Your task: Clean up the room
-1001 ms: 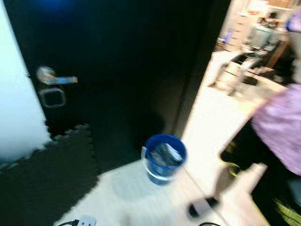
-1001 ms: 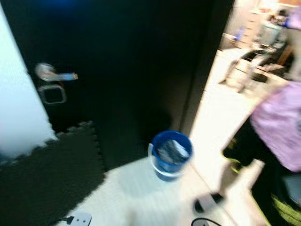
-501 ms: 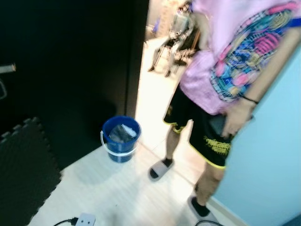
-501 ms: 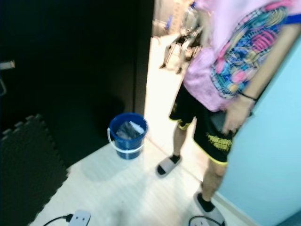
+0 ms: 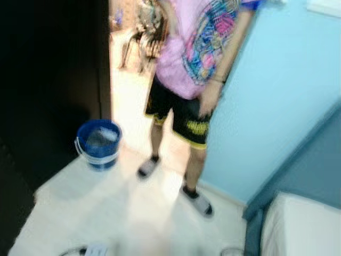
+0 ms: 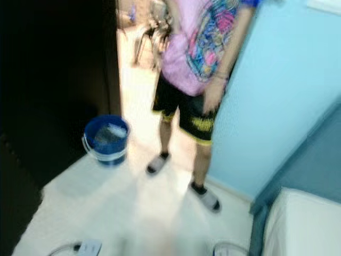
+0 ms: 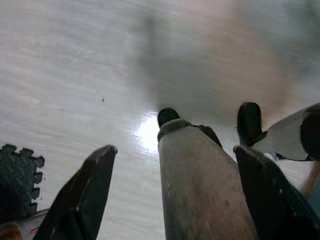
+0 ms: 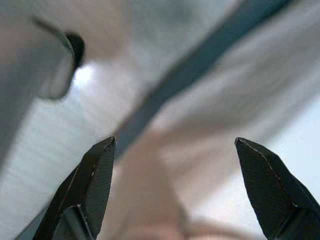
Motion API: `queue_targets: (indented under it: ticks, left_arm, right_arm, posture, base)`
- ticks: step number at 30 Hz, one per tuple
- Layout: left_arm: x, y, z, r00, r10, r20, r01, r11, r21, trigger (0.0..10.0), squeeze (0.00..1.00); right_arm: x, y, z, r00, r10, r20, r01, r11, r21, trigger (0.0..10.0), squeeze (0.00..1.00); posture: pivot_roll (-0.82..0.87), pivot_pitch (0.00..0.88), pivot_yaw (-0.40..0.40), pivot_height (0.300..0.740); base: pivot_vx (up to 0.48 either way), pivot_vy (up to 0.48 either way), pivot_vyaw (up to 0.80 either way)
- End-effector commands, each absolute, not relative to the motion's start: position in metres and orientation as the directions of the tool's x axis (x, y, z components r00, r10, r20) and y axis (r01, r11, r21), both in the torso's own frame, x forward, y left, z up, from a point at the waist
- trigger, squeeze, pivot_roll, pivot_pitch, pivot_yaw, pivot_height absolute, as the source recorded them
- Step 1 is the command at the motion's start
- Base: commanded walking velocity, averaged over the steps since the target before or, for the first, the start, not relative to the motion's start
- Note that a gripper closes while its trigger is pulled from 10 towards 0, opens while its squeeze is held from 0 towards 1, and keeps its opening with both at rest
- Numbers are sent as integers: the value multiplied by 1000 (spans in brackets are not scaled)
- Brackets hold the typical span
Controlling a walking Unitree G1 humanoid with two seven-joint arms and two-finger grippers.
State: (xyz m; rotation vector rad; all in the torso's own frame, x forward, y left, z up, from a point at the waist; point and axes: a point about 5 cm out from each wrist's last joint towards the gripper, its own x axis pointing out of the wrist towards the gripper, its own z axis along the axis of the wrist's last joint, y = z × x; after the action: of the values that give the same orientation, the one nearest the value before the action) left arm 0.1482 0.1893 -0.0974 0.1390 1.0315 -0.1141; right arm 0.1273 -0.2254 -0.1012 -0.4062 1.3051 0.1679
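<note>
A blue bucket (image 5: 99,144) with a white handle stands on the pale floor beside the dark door (image 5: 48,80); something crumpled and grey lies in it. My left gripper (image 7: 175,150) hangs low over the floor, open and holding nothing, with a silver leg of mine seen between its fingers. My right gripper (image 8: 175,142) is also open and holding nothing, above the edge of the white mattress. The eye views are blurred.
A person (image 5: 186,80) in a pink shirt, black shorts and slippers stands in the doorway right of the bucket. A light blue wall (image 5: 277,96) runs right. A white mattress corner (image 5: 298,224) sits bottom right. A power strip (image 6: 88,248) and black foam mat (image 7: 17,175) lie on the floor.
The whole view has swung to the right: bucket and person slid left in the picture, while the blue wall and mattress corner came in. The door handle has left the picture.
</note>
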Motion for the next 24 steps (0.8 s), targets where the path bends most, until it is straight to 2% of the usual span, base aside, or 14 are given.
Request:
queue_targets:
  ticks: [1, 11, 18, 24]
  left_arm:
    - [141, 183, -101, 479, -44, -877, 177, 983, 48, 10000, 0]
    - [143, 184, -100, 486, -34, -873, 184, 981, 64, 10000, 0]
    - [142, 185, -101, 484, -33, -875, 190, 979, 68, 10000, 0]
    - [144, 190, -99, 481, -33, -876, 153, 987, 47, 10000, 0]
  right_arm:
    - [132, -226, -100, 280, -114, -953, -346, 914, -211, 10000, 0]
    - [135, -237, -96, 331, -176, -927, -199, 947, -251, 10000, 0]
    - [137, -240, -95, 334, -195, -922, -178, 948, -265, 10000, 0]
    - [137, -230, -97, 324, -171, -931, -166, 958, -234, 10000, 0]
  posture:
    - [101, 0, -144, 740]
    - [99, 0, -144, 740]
    - [101, 0, -138, 740]
    - [112, 0, -126, 740]
  base:
    - [0, 0, -763]
    - [0, 0, -761]
    - [0, 0, -761]
    - [0, 0, -763]
